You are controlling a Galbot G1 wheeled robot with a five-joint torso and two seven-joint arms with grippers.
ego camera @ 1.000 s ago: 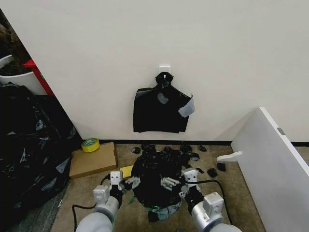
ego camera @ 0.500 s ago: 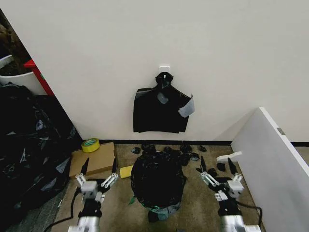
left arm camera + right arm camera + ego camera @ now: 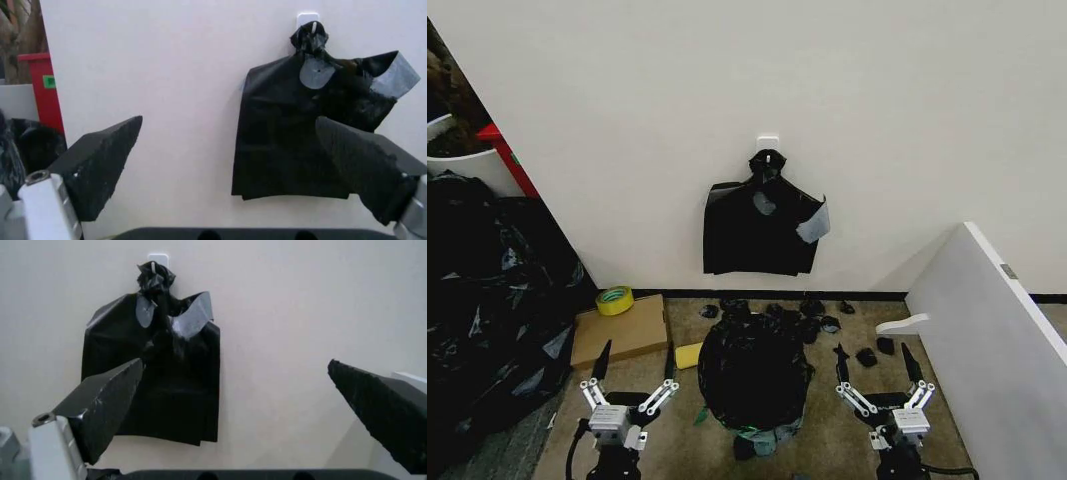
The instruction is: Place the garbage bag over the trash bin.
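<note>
The garbage bag (image 3: 752, 372) is draped over the trash bin in the middle of the floor, its glossy black plastic hiding the rim and walls. Only a strip of the bin's pale green base (image 3: 763, 433) shows under the bag. My left gripper (image 3: 637, 358) is open to the left of the bin, clear of the bag and holding nothing. To the right of the bin, my right gripper (image 3: 873, 355) is also open and empty. In both wrist views the dark fingers (image 3: 100, 160) (image 3: 103, 400) are spread wide and point at the wall.
A flat black bundle (image 3: 762, 225) hangs from a wall hook behind the bin. Black plastic sheeting (image 3: 487, 300) is heaped at the left. A cardboard box (image 3: 622, 330) holds a yellow tape roll (image 3: 614, 299). A white board (image 3: 997, 340) leans at the right. Black scraps (image 3: 812, 318) litter the floor.
Both grippers were at the bag's rim on either side of the bin. They have let go, opened and drawn back and outward. The bag stays on the bin.
</note>
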